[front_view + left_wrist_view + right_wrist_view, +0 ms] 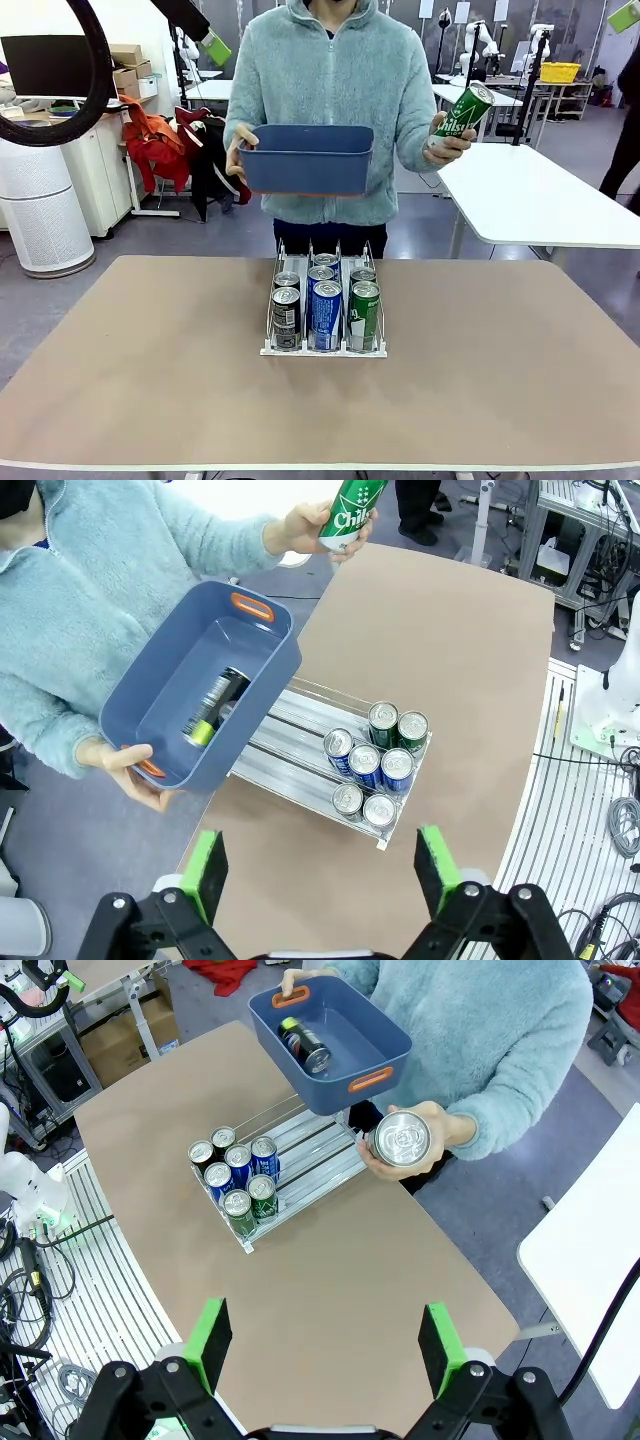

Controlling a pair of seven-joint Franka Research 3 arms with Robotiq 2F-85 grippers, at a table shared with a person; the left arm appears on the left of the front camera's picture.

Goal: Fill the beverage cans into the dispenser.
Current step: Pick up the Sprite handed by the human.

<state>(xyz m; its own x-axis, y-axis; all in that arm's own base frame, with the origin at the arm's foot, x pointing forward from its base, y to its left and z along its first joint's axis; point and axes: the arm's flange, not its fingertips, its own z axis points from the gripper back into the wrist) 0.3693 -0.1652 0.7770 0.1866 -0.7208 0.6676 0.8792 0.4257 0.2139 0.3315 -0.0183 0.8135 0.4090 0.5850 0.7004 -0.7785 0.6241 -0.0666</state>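
The dispenser (322,352) sits mid-table with several beverage cans (326,312) packed at the low front ends of its three lanes: dark on the left, blue in the middle, green on the right. Across the table a person holds a green can (462,112) in one hand and a blue bin (305,165) in the other. A dark can (215,702) lies inside the bin. My left gripper (322,870) hangs open high above the table, with the dispenser (290,750) below it. My right gripper (325,1345) is open too, well above the dispenser (320,1145).
The bin (355,1030) hovers over the rear end of the lanes. Bare brown tabletop (500,360) lies to the left, right and front of the rack. White tables (540,200) and clutter stand behind the person.
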